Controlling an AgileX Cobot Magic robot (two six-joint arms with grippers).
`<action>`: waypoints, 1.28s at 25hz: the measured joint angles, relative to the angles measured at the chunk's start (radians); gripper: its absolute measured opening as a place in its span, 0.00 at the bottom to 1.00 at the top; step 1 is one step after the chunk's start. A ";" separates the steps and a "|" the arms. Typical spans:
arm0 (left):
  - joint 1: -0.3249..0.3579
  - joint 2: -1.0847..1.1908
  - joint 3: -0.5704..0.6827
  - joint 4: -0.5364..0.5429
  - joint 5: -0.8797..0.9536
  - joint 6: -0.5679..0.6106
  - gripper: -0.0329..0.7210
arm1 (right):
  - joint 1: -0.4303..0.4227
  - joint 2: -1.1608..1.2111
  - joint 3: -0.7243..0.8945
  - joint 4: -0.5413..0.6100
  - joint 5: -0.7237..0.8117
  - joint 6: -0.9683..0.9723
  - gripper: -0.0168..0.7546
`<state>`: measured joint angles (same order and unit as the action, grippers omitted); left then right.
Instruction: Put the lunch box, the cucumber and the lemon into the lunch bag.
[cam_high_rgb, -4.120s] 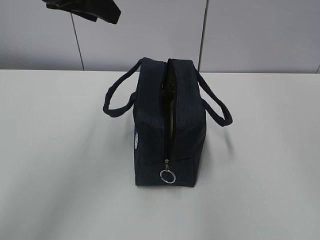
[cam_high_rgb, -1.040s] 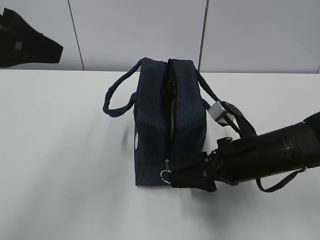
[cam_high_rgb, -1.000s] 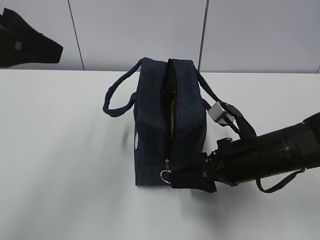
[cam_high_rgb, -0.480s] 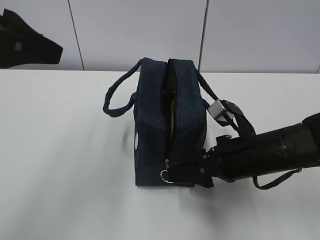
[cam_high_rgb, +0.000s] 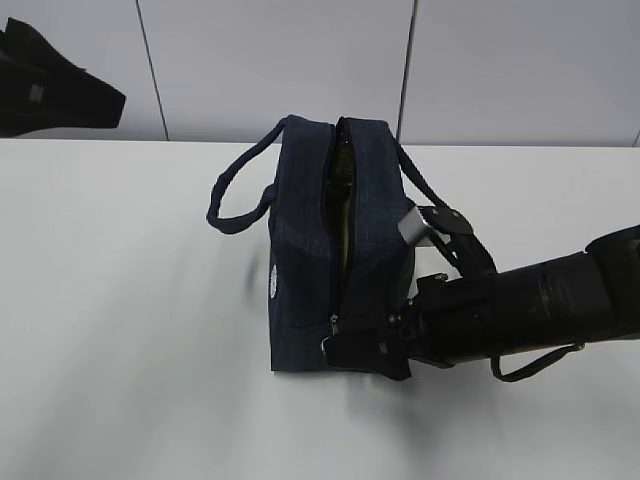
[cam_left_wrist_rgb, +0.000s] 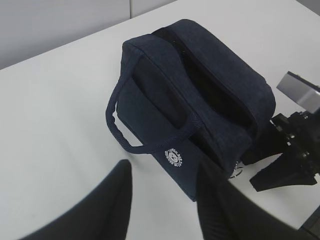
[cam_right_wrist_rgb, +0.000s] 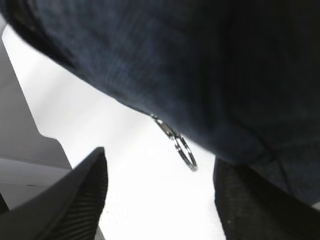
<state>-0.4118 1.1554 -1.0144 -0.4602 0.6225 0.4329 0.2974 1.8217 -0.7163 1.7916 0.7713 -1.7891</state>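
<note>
The navy lunch bag (cam_high_rgb: 300, 250) stands mid-table with its top zipper apart. Something greenish (cam_high_rgb: 341, 215) shows through the slit; I cannot tell which item it is. No lunch box, cucumber or lemon is clearly in view. My right gripper (cam_high_rgb: 345, 350) reaches in from the right, low against the bag's near end. In the right wrist view, the silver ring pull (cam_right_wrist_rgb: 185, 150) hangs between the open fingers of my right gripper (cam_right_wrist_rgb: 160, 165), untouched. My left gripper (cam_left_wrist_rgb: 162, 172) hovers open and empty, high at the left, looking down on the bag (cam_left_wrist_rgb: 200, 95).
Two loop handles (cam_high_rgb: 235, 195) droop to either side of the bag. The white table (cam_high_rgb: 130, 330) runs back to a grey panelled wall (cam_high_rgb: 280, 60). My right arm (cam_high_rgb: 540, 305) lies across the table's right side.
My right gripper has come down to the bag's near end and now covers most of the ring pull. The left gripper has moved sideways; the bag has stayed put.
</note>
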 joint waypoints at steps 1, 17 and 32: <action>0.000 0.000 0.000 0.000 0.000 0.000 0.43 | 0.000 0.003 0.000 0.004 -0.002 -0.003 0.67; 0.000 0.000 0.000 0.009 0.007 0.000 0.43 | 0.008 0.108 -0.035 0.016 0.087 -0.033 0.62; 0.000 0.000 0.000 0.010 0.010 0.000 0.42 | 0.019 0.108 -0.035 0.016 0.092 -0.063 0.28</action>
<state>-0.4118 1.1554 -1.0144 -0.4502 0.6329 0.4329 0.3159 1.9298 -0.7513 1.8079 0.8635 -1.8524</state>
